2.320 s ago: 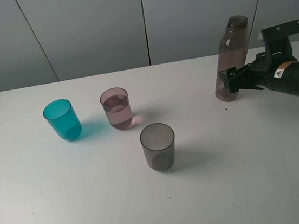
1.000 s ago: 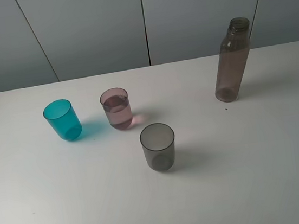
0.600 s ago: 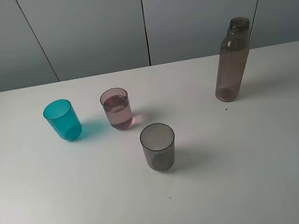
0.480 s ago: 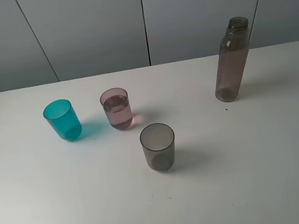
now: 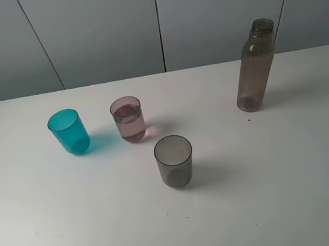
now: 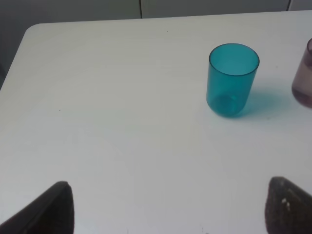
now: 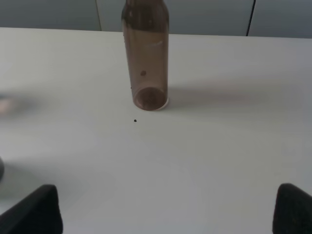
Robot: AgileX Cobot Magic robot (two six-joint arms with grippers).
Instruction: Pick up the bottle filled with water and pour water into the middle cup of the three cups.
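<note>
Both grippers, left (image 6: 165, 207) and right (image 7: 165, 209), are spread wide and hold nothing. The bottle (image 5: 255, 67) stands upright alone on the table (image 5: 280, 181), uncapped. Well apart, the pink cup (image 5: 128, 119) holds water, between the teal cup (image 5: 69, 131) and grey cup (image 5: 174, 161).

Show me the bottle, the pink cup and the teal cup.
bottle (image 5: 255, 73), exterior high view, mid body.
pink cup (image 5: 129, 121), exterior high view, side wall.
teal cup (image 6: 232, 80), left wrist view, side wall.
</note>
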